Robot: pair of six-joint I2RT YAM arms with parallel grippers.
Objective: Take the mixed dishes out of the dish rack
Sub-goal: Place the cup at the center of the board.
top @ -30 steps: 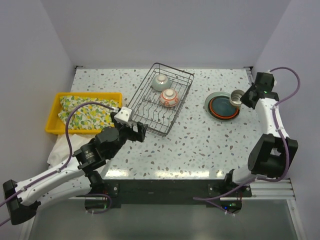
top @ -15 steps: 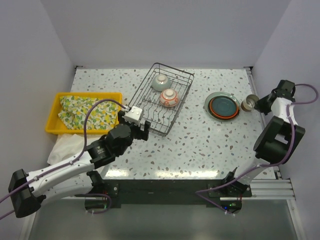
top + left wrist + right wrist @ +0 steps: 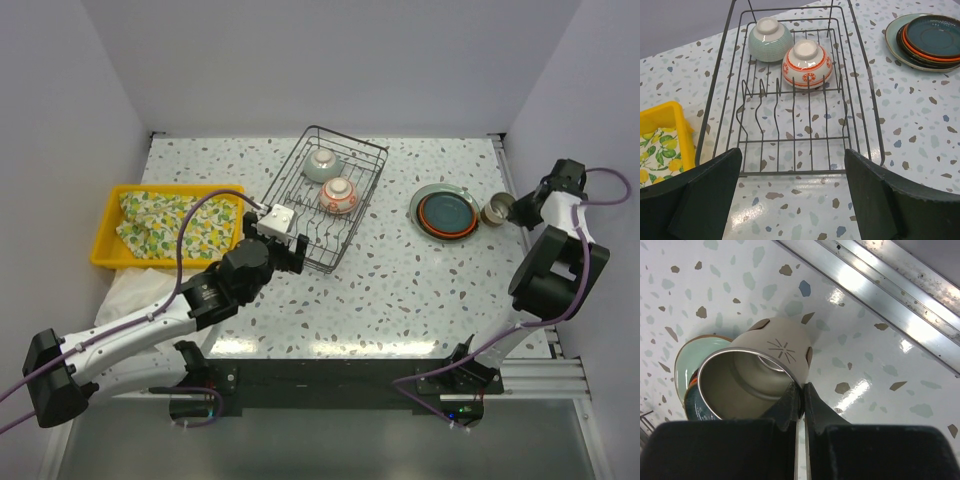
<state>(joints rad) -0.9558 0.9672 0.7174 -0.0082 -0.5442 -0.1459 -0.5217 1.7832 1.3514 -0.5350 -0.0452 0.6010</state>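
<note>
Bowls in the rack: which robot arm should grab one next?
Left. The left gripper, open, faces the dish rack with both bowls ahead; the right gripper is far off, shut on the cup.

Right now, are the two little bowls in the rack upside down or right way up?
Upside down: the celadon bowl and the red-patterned bowl both show their foot rings on top.

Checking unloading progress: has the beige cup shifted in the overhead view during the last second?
Yes. The beige cup has moved rightward: it was over the right rim of the stack of round plates and is now clear of the stack, on its right.
</note>
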